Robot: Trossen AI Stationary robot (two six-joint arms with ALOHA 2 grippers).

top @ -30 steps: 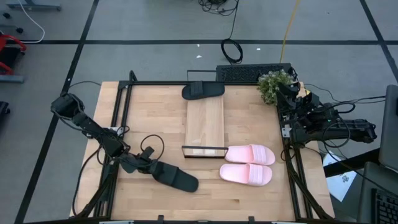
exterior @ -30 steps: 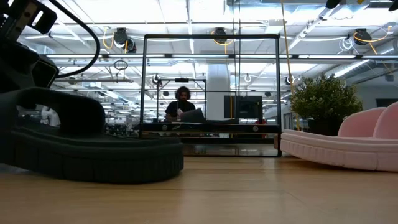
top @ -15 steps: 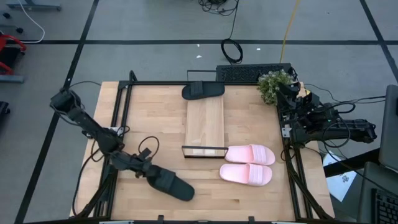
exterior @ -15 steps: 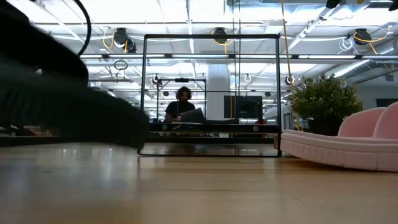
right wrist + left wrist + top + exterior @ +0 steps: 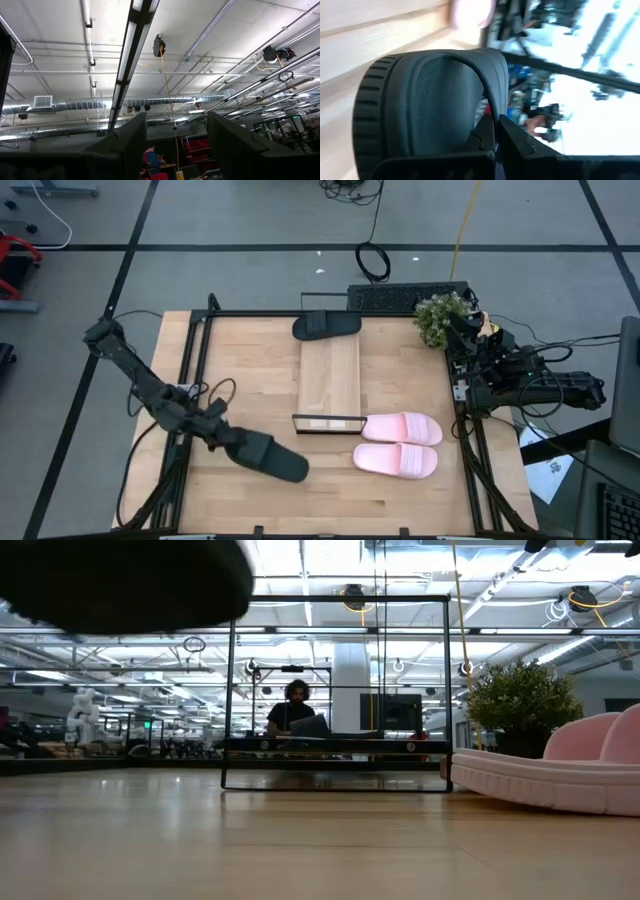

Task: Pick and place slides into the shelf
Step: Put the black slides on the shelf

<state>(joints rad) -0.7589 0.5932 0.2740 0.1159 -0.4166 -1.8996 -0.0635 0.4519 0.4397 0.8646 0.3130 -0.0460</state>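
My left gripper [image 5: 224, 440] is shut on a black slide [image 5: 270, 459] at the table's near left. The slide shows as a dark shape at the top of the low view [image 5: 120, 580] and fills the left wrist view [image 5: 420, 110]. The other black slide [image 5: 326, 325] lies at the far end of the shelf plank [image 5: 330, 375], whose black frame [image 5: 328, 423] stands at its near end. Two pink slides [image 5: 402, 427] [image 5: 396, 459] lie side by side right of the frame. My right gripper [image 5: 175, 150] is open and empty, parked off the table's right edge [image 5: 478, 365]. My left gripper pinches the slide's strap at one side edge [image 5: 492, 112], one finger under the strap and one outside it [image 5: 530, 150]. The fingers come slanting from the table's left. The slide is lifted clear of the table and sticks out beyond the fingers toward the right.
A potted plant [image 5: 440, 317] and a keyboard [image 5: 405, 297] stand at the far right. A black frame [image 5: 195, 350] runs along the table's left side. Bare wood [image 5: 250, 380] lies between it and the shelf. A person [image 5: 292, 710] sits beyond the table's far edge.
My left gripper has gone up and a little toward the table's left edge with the black slide. The slide lay on the table a second ago and is now lifted clear of it.
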